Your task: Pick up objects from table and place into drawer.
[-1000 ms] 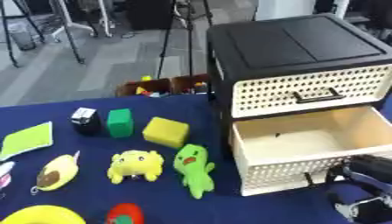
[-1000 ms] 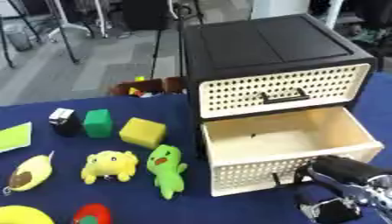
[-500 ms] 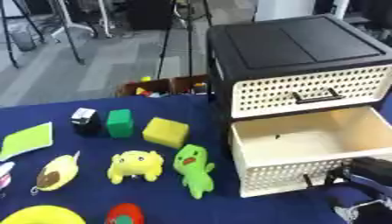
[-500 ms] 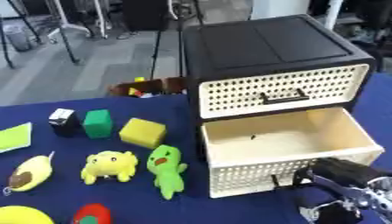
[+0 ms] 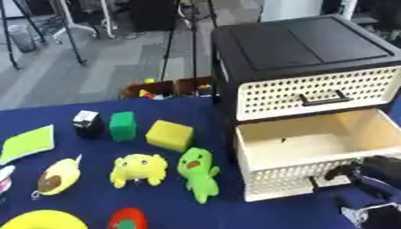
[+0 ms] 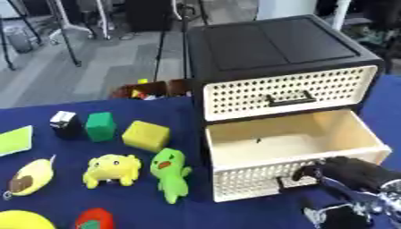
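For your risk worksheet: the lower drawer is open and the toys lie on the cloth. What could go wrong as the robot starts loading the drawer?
1. The right hand sits at the open drawer front by its handle; a bump might push it shut.
2. The green plush lies close beside the yellow plush; reaching for one may knock the other.

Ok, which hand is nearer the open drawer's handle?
Right. The right hand is at the open drawer front, fingers by its handle. The left hand shows in neither view.
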